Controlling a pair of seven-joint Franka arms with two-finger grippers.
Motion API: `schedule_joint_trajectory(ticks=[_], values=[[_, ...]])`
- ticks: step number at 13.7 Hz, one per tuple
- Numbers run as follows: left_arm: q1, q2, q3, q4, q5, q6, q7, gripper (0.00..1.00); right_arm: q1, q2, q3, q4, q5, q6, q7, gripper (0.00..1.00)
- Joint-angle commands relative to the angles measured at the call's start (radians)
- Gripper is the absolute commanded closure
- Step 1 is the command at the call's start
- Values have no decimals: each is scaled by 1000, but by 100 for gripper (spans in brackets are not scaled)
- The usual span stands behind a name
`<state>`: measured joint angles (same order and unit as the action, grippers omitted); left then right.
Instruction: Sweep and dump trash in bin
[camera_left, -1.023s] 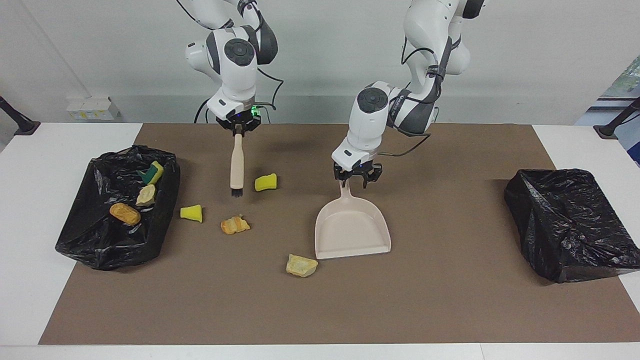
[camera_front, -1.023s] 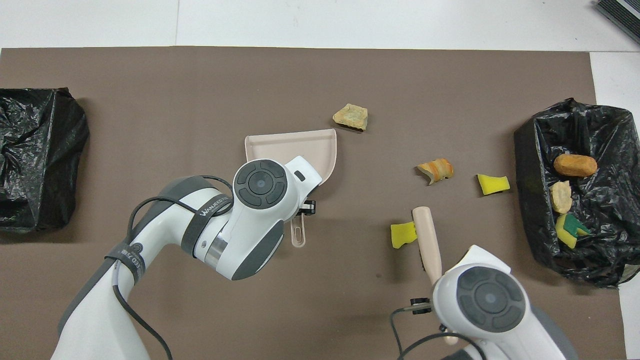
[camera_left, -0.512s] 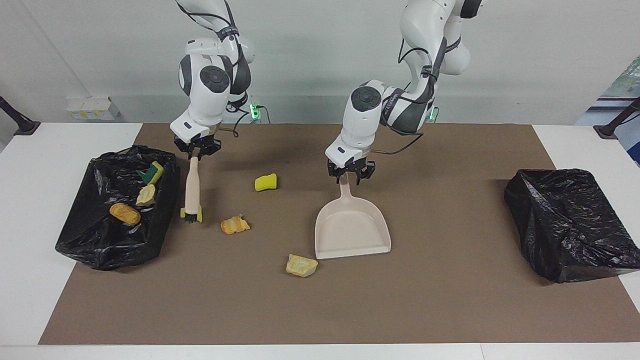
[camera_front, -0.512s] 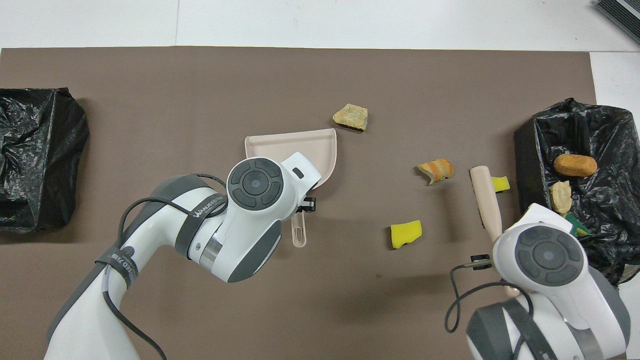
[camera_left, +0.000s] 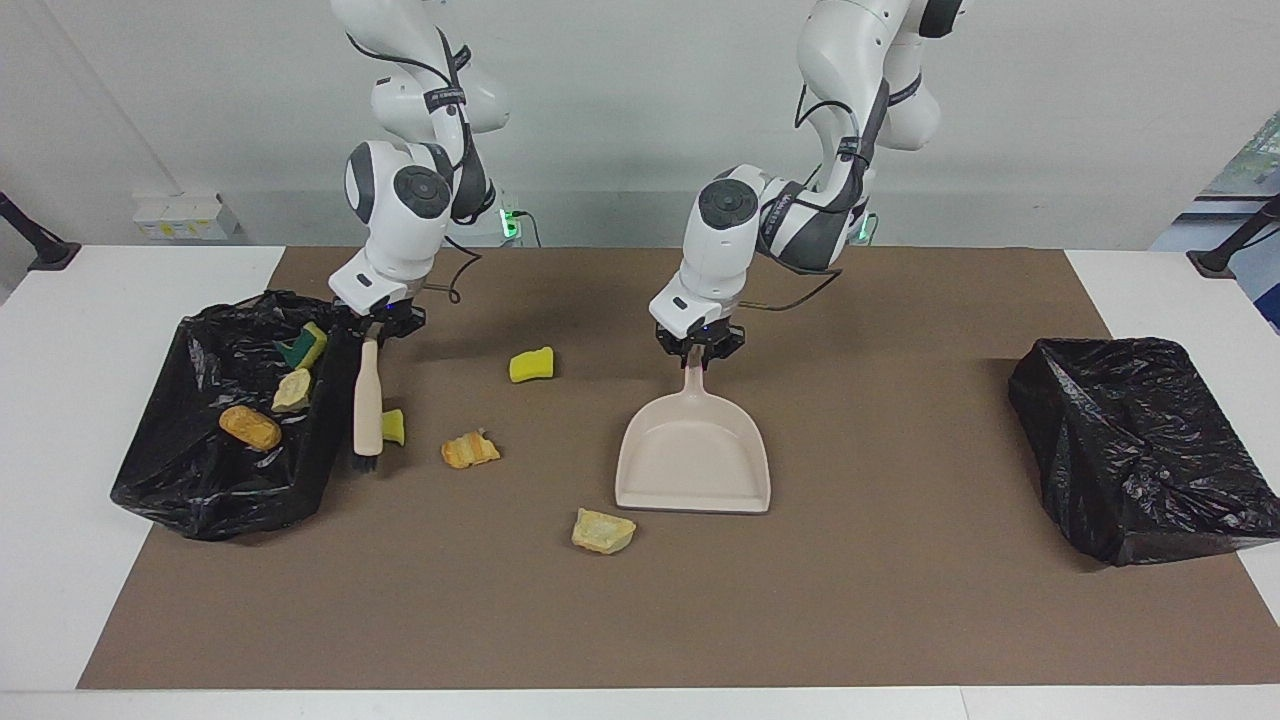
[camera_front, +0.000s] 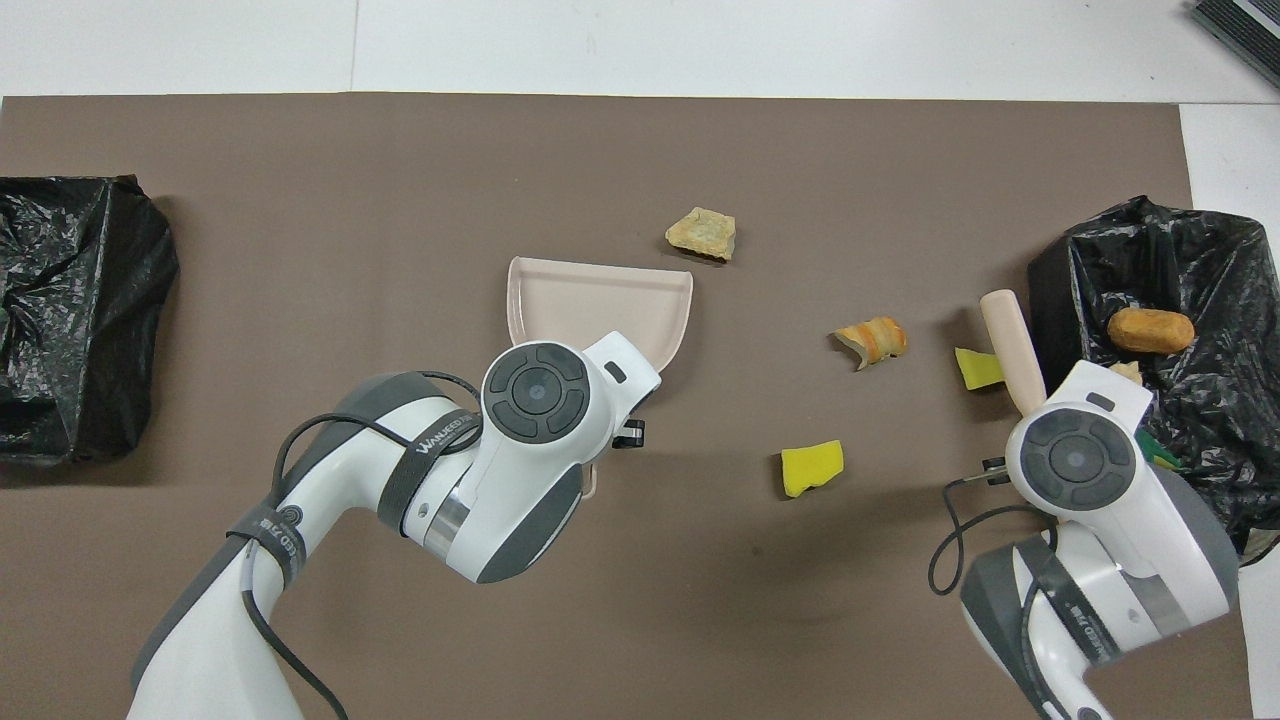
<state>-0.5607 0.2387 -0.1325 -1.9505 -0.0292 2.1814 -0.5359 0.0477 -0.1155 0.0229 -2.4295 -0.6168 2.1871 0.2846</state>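
facing view: the left gripper pinches the handle of a beige dustpan resting on the brown mat. the right gripper is clamped on a brush standing beside the black bin. trash near the dustpan: a bread chunk at its open edge, a pastry bit and two yellow sponge pieces.

overhead view: the second sponge piece touches the brush; more trash lies in the bin. a second black bag sits at the left arm's end.

Open mat between dustpan and empty bin, brush crowding filled bin, scattered trash obstructing the middle
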Motion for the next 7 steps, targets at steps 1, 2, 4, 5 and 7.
schedule_joint_trajectory(ticks=[1,2,4,5,7], values=[[-19,-22,16,-39,-12,3,31,100,-13,68,18,18,-11,52,51,100],[-9,-24,17,-35,-12,-2,90,100,-2,68,20,21,43,42,51,100],[21,-59,22,-33,-6,-81,330,100,50,66,20,21,164,17,6,100],[45,-73,25,-31,-3,-131,485,100,81,65,19,23,219,10,-5,100],[79,-85,27,-28,5,-179,615,100,141,66,20,39,279,6,-5,100]])
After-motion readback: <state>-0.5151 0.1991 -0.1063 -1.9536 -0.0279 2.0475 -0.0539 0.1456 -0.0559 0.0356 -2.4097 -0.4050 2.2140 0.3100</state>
